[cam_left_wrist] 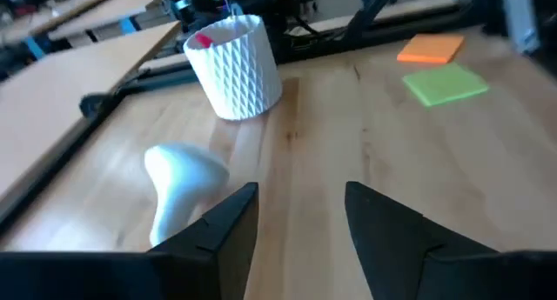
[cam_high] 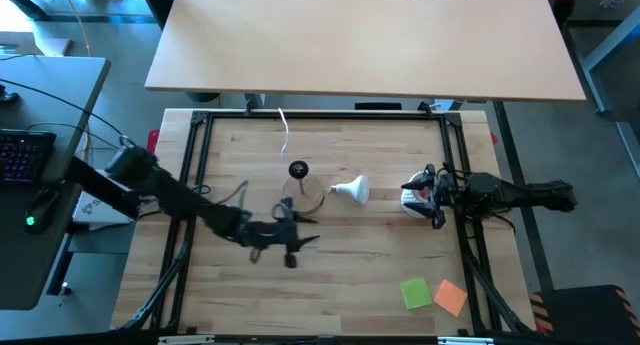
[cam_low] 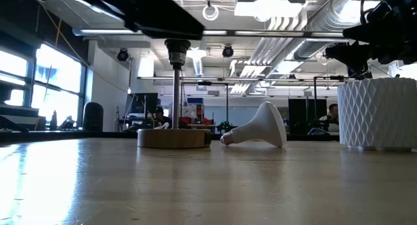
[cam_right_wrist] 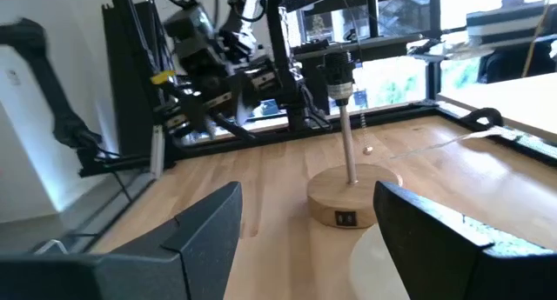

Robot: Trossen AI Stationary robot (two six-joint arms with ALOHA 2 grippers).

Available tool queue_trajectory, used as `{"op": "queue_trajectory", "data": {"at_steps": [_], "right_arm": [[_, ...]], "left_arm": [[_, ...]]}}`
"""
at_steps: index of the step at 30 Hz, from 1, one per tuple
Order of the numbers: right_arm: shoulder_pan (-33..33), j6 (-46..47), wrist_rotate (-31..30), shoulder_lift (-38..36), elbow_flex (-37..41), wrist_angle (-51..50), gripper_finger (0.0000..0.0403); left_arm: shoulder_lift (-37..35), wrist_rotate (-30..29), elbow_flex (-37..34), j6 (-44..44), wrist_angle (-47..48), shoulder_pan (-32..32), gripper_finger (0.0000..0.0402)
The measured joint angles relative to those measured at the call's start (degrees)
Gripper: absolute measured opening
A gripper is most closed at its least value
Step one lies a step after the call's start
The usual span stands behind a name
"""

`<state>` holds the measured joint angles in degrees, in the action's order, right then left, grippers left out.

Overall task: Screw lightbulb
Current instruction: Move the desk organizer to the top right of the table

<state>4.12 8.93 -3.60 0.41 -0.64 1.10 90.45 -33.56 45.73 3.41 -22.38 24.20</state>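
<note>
The white lightbulb (cam_high: 352, 191) lies on its side on the wooden table, its narrow screw end toward the round wooden lamp base (cam_high: 301, 192) with the black socket (cam_high: 298, 169). It also shows in the low view (cam_low: 258, 130) and the left wrist view (cam_left_wrist: 178, 183). My left gripper (cam_high: 308, 237) is open and empty, near-side of the lamp base, pointing toward the table's right; the bulb lies just beyond its fingers (cam_left_wrist: 228, 223). My right gripper (cam_high: 418, 194) is open and empty above the white cup (cam_high: 412, 205).
The white patterned cup (cam_left_wrist: 235, 65) holds pink items and stands right of the bulb. A green (cam_high: 416, 293) and an orange (cam_high: 450, 296) sticky note lie near the front right. A thin white cord (cam_high: 285, 135) runs from the lamp toward the far edge. A black frame (cam_high: 200, 145) borders the table.
</note>
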Motion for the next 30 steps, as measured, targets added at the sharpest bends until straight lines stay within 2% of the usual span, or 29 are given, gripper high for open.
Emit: {"op": "queue_trajectory", "data": {"at_steps": [4,8,10,13,15,19,24,26,30], "right_arm": [[0.0,-0.6,0.0,0.0,0.0,0.1,0.0259],[0.0,16.2,0.8,0.0,0.0,2.9,0.0259],[0.2,20.5,2.0,0.0,0.1,5.0,0.0259],[2.0,19.9,6.5,2.0,0.1,8.8,0.0259],[4.2,18.5,6.4,4.6,0.1,14.1,0.0259],[10.1,12.6,3.3,14.6,0.1,28.7,0.0259],[17.4,2.2,-2.9,33.6,-0.1,49.0,0.0259],[18.9,-0.2,-5.4,40.6,-1.4,53.7,0.0259],[19.4,1.3,-5.0,49.8,-5.7,60.6,0.0259]], "left_arm": [[7.6,0.0,7.7,3.8,0.0,-3.7,0.0166],[12.8,0.3,12.9,4.2,0.9,-7.1,0.0166],[14.5,0.3,15.1,3.9,2.1,-8.6,0.0166],[16.6,0.5,17.5,3.1,3.6,-10.7,0.0166],[17.6,1.3,18.2,2.8,3.7,-12.1,0.0166],[17.8,3.8,18.3,1.6,5.1,-14.3,0.0166],[17.5,4.0,18.2,0.2,7.3,-14.8,0.0166],[17.5,4.0,18.2,0.2,7.9,-14.5,0.0166],[17.5,4.0,18.2,-0.2,8.9,-13.6,0.0166]]}}
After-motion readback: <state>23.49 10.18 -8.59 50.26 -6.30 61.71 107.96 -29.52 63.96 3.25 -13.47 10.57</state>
